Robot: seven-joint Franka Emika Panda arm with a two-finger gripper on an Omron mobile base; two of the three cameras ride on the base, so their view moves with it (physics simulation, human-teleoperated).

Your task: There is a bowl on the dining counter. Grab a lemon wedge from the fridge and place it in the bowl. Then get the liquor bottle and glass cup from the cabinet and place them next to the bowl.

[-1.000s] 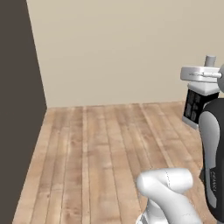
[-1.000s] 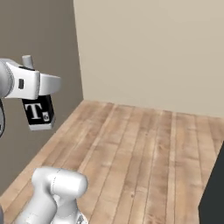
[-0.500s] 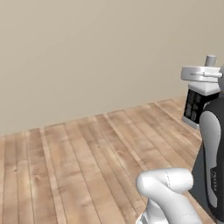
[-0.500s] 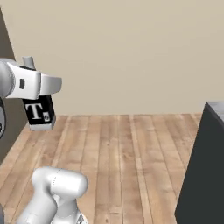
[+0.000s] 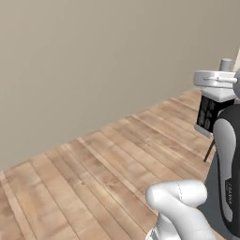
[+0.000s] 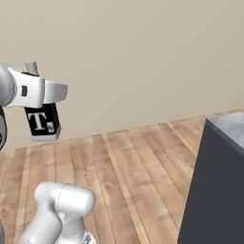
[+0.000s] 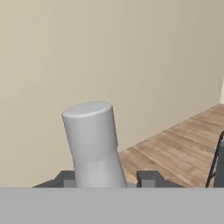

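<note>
Carrying the liquor bottle [image 6: 43,123] through open floor, my gripper [image 7: 107,178] is clamped on it, one fingertip [image 7: 149,178] pressed to each side of the body just below the shoulder. In the hand view the whitish neck and flat cap rise straight ahead between my fingers, leaning slightly to one side of the picture. So the bottle's long axis runs across my line of sight, neck pointing up. From the right base view I see the hand held out level, with the black label and its white "T" hanging below my fingers and the cap poking up above them. That reads as upright, or close to it, good for setting it down on its base.

Now the relation that matters: the dining counter [image 6: 223,126]. Its marble top over a dark grey front shows at the far right edge of the right base view, well apart from my gripper and off to my right. Between us lies plain wooden floor [image 6: 138,167], with a bare beige wall [image 6: 143,57] ahead. I judge the delivery comes next, and the bottle has to travel rightward to that slab. The bowl it belongs beside I cannot place from here. A dark thin leg of some furniture sits at the edge of the hand view; I cannot tell what it is.
</note>
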